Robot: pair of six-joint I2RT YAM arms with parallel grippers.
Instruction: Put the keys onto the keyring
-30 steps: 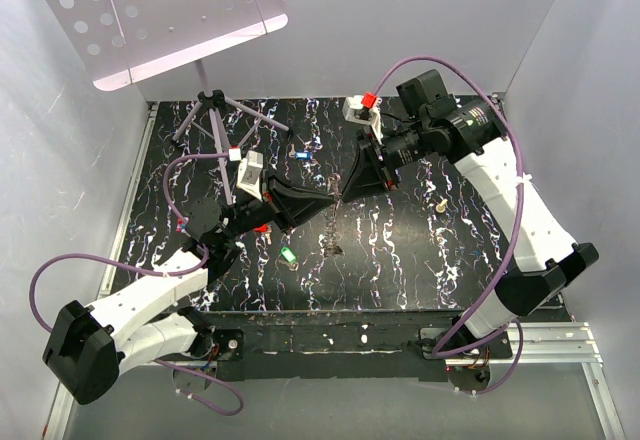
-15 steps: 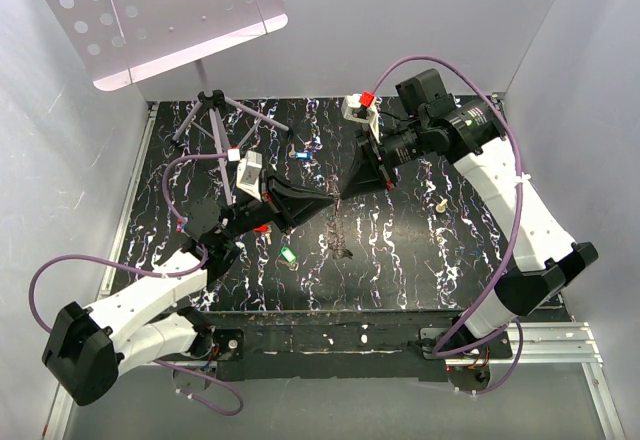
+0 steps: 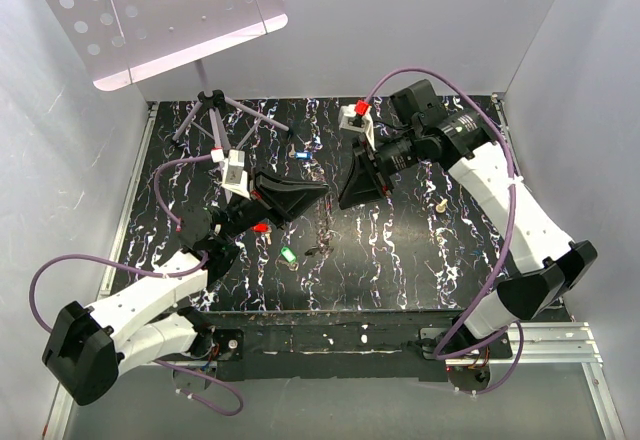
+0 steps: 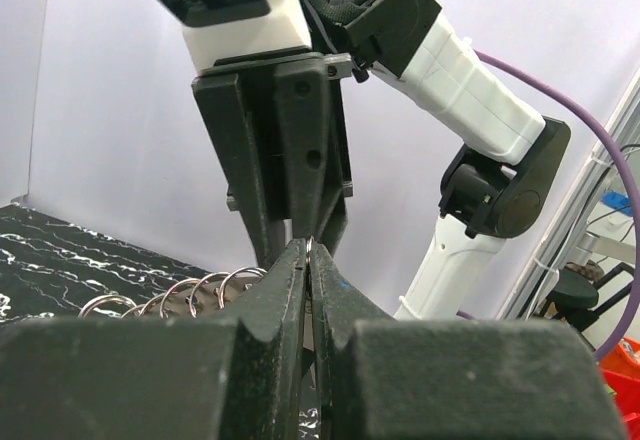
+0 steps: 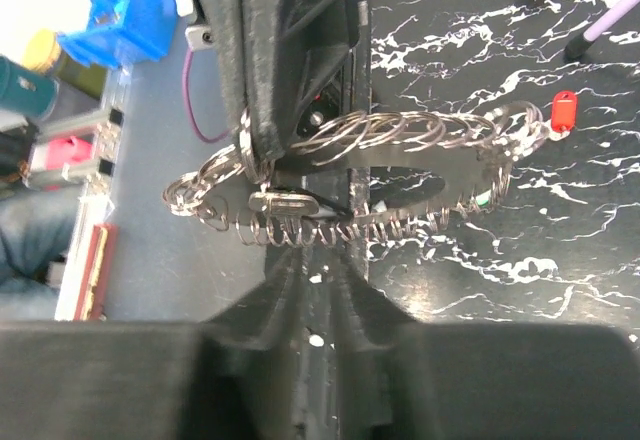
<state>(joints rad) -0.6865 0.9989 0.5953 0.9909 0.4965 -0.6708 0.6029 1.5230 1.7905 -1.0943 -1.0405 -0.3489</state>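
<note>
The keyring (image 5: 440,128) is a large silvery ring strung with many small wire loops. My left gripper (image 3: 322,189) is shut on its thin edge; in the left wrist view (image 4: 308,250) the loops (image 4: 200,290) trail to the left of the fingers. The ring hangs edge-on toward the table (image 3: 316,247). My right gripper (image 3: 343,201) is slightly open, its tips (image 5: 312,260) just under the ring's lower edge; I cannot tell if they touch. A green key (image 3: 288,254), a red key (image 3: 261,227) and a blue key (image 3: 305,155) lie on the table.
A small brass knob (image 3: 441,203) stands on the black marbled table (image 3: 400,260) to the right. A music stand's tripod (image 3: 214,110) and perforated tray (image 3: 150,10) are at the back left. White walls enclose the table.
My left gripper has risen a little with the keyring. My right gripper has come down a little, and the two grippers' tips have come apart.
</note>
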